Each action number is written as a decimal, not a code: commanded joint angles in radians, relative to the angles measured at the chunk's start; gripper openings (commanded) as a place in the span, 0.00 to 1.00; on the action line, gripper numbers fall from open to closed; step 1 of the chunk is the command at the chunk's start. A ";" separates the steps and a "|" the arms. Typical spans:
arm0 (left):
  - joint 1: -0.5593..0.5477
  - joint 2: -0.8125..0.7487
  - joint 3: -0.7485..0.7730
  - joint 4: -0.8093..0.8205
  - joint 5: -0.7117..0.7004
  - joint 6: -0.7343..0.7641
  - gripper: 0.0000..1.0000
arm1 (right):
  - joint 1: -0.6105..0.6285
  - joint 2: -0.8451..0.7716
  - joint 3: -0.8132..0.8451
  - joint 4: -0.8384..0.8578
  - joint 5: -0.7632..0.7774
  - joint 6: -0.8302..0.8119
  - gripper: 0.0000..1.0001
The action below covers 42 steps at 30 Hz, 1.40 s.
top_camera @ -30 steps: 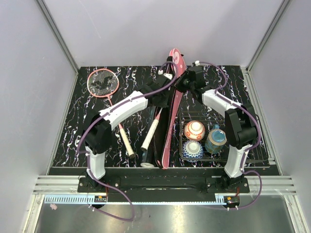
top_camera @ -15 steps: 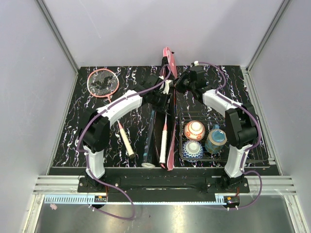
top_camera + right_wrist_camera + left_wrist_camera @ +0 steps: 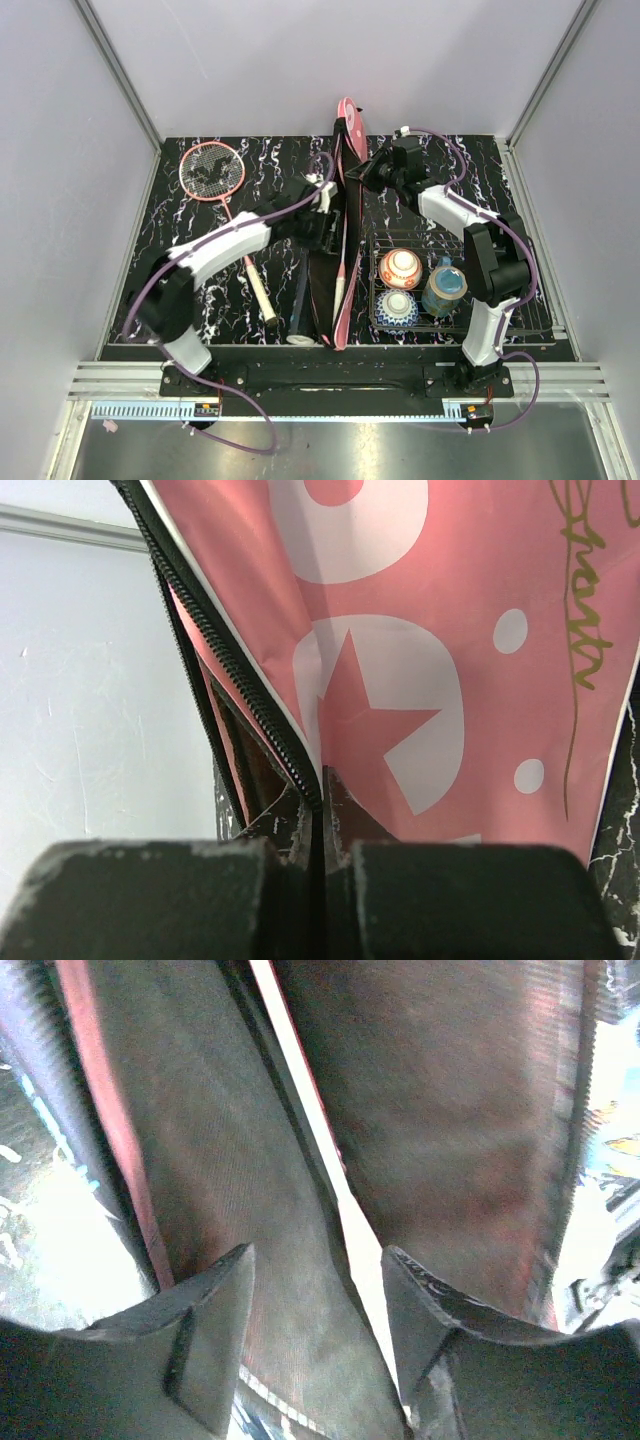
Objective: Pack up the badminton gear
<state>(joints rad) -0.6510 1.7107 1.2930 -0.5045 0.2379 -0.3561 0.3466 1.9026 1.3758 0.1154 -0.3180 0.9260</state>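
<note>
Far left on the black marbled table [image 3: 170, 215], a pink-framed racket with a white handle [image 3: 212, 170] lies loose, its head toward the back wall, well apart from the bag. Next over, a long black tube [image 3: 299, 295] lies lengthwise just beside the cover. My left gripper [image 3: 322, 218] hangs over the cover's open mouth. Its wrist camera shows its fingers [image 3: 215, 1340] standing apart and clamping nothing, with dark lining below and the pale shaft of a second racket [image 3: 340, 285] running between them. That racket sits inside the long pink fabric racket cover with white lettering [image 3: 347, 125], which stands on edge along the table's middle. At its far end my right gripper [image 3: 322, 790] is pinched tight on the zippered edge, holding the mouth up. Further right, a black wire basket [image 3: 520, 310] of ceramic bowls is no concern of mine. I judge one racket packed, and fetching the other is the step in hand. Next I must swing the left arm to the loose racket, grip its handle and feed it into the mouth. I spot no shuttlecocks.
</note>
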 commanded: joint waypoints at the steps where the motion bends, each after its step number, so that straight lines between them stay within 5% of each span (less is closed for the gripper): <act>1: 0.023 -0.297 -0.066 0.196 -0.058 -0.044 0.66 | -0.009 -0.074 0.003 0.050 -0.004 -0.065 0.00; 3: 0.077 -0.370 -0.057 0.176 -0.087 -0.069 0.86 | -0.009 -0.076 0.011 0.000 0.003 -0.102 0.00; 5: 0.166 -0.399 -0.057 0.156 -0.098 -0.136 0.93 | -0.009 -0.074 0.029 -0.040 0.005 -0.144 0.00; 14: 0.554 -0.235 -0.032 -0.006 -0.032 -0.290 0.75 | -0.008 -0.100 0.069 -0.143 0.037 -0.226 0.00; 21: 0.567 0.154 0.268 -0.281 -0.340 -0.167 0.69 | -0.001 -0.106 0.086 -0.200 0.063 -0.265 0.00; 28: 0.570 0.225 0.250 -0.229 -0.448 -0.210 0.59 | -0.001 -0.108 0.078 -0.206 0.059 -0.271 0.00; 42: 0.599 0.429 0.397 -0.267 -0.450 -0.204 0.50 | 0.002 -0.099 0.075 -0.197 0.048 -0.265 0.00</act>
<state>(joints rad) -0.0540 2.1254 1.6287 -0.7635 -0.1616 -0.5552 0.3450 1.8503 1.4162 -0.0757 -0.2642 0.6731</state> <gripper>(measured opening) 0.531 0.029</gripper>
